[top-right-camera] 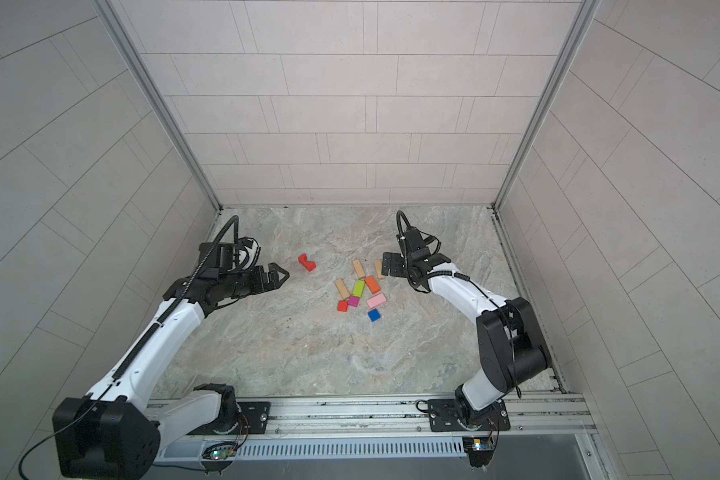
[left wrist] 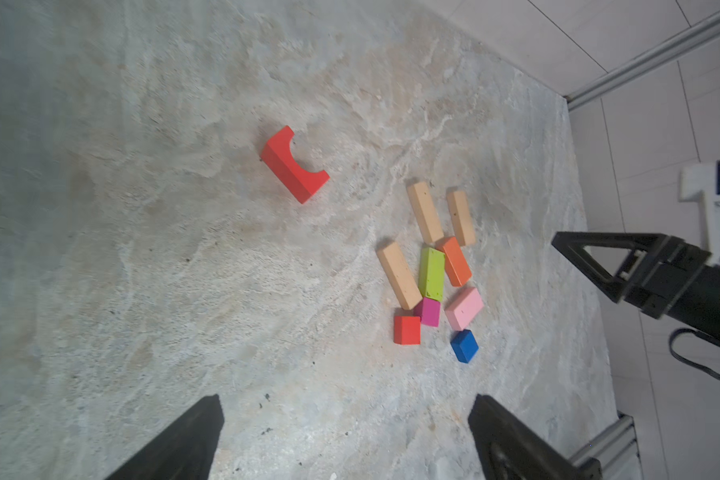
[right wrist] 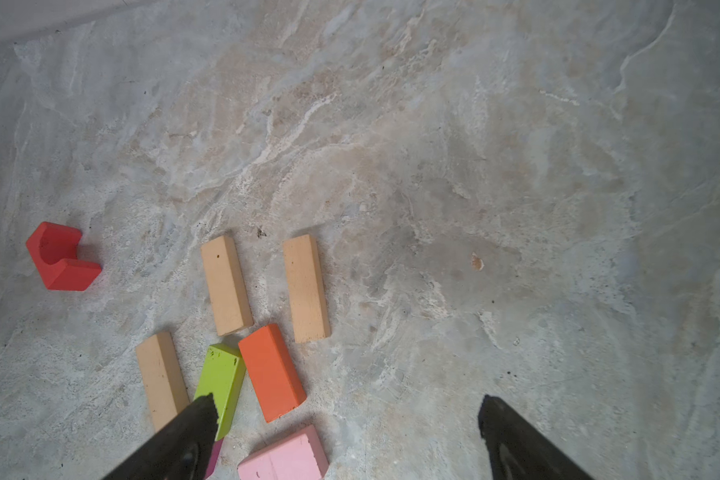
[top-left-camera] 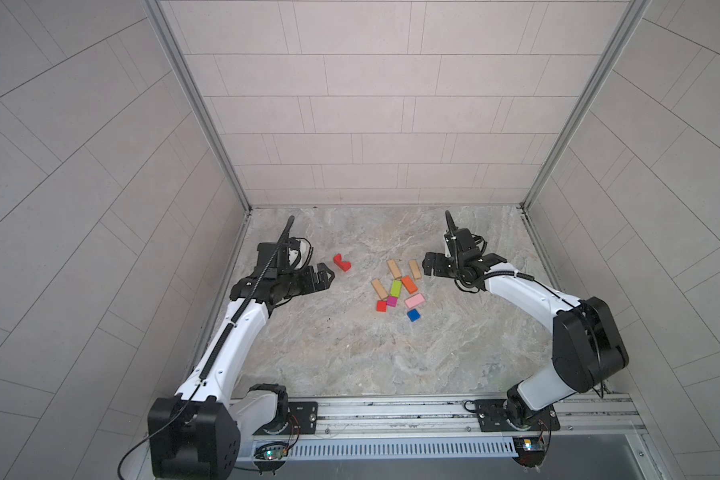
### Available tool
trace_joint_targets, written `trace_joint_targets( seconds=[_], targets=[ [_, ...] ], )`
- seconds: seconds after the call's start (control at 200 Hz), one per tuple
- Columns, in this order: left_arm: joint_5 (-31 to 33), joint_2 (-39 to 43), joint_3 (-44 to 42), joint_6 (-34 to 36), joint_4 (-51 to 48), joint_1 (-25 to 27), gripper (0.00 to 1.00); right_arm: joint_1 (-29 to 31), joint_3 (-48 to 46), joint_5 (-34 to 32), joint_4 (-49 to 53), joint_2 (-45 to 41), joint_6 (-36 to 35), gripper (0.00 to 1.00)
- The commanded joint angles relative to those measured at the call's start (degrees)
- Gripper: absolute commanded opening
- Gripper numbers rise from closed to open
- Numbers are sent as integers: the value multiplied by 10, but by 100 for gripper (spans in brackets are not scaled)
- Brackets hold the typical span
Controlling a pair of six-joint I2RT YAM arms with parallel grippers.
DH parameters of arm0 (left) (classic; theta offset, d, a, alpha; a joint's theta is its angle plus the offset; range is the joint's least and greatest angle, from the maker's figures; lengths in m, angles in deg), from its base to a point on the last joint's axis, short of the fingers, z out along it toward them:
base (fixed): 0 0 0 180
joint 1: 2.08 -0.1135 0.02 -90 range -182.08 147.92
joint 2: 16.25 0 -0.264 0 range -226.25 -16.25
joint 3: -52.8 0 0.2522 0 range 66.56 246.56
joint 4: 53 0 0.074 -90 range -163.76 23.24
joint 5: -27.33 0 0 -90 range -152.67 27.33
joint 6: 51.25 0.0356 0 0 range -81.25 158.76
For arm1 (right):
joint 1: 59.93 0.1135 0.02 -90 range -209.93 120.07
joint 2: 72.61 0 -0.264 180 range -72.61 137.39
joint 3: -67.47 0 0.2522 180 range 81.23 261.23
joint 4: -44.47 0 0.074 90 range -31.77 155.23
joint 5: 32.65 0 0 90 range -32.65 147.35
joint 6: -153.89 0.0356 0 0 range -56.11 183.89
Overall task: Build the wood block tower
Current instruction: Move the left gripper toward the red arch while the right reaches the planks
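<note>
well, in both top views my left gripper (top-left-camera: 327, 277) hangs over the table (top-left-camera: 350, 353) with its fingers spread wide and empty, just left of the red notched piece (top-left-camera: 342, 262), which lies apart from the other blocks. my right gripper (top-left-camera: 428, 266) is spread wide and empty too, beside the rightmost tan bar (top-left-camera: 415, 269). from the left wrist i see the cluster lying flat, unstacked: lime oblong (left wrist: 431, 272), orange oblong (left wrist: 456, 262), pink oblong (left wrist: 464, 307), magenta cube (left wrist: 429, 312), red cube (left wrist: 407, 330), blue cube (left wrist: 464, 345). from the right wrist, one finger (right wrist: 175, 444) overlaps the lime oblong; whether it touches i cannot tell.
</note>
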Motion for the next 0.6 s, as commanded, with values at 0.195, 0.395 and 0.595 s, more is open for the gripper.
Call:
trace_joint_targets(
  seconds=[0.195,0.395,0.595],
  targets=[
    [-76,-25,15,3,1,62,100,57,122,-92,95,134,8,99],
    [-92,-23,21,3,3,62,100,60,104,-100,29,146,17,99],
    [-93,6,-3,-6,-3,62,100,45,96,-74,-11,165,12,99]
  ],
)
